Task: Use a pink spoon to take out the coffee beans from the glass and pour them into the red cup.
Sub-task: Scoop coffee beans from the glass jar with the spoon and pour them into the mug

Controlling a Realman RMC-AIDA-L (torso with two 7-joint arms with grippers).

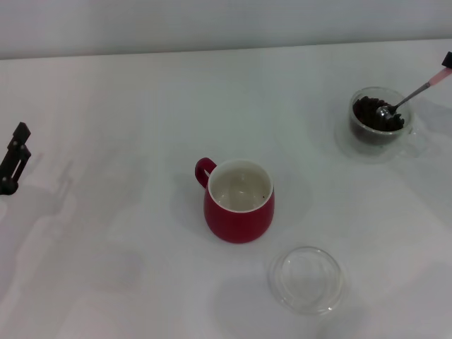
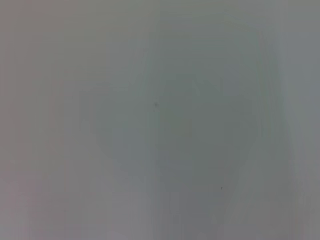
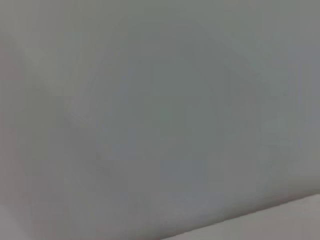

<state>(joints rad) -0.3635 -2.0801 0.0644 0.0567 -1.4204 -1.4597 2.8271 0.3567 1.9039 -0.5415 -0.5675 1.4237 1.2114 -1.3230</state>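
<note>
The red cup (image 1: 239, 205) stands mid-table, its white inside almost bare and its loop handle pointing back left. At the back right is the glass (image 1: 379, 116), holding a heap of dark coffee beans (image 1: 374, 113). The pink spoon (image 1: 413, 94) slants down into it, metal bowl resting on the beans and pink handle rising to the right edge. There only a black tip of my right gripper (image 1: 446, 61) shows, shut on the handle's end. My left gripper (image 1: 14, 159) hangs idle at the far left edge. Both wrist views show only blank grey surface.
A shallow clear glass dish (image 1: 307, 280) lies on the white table (image 1: 127, 233), in front and to the right of the red cup. A pale wall runs along the table's far edge.
</note>
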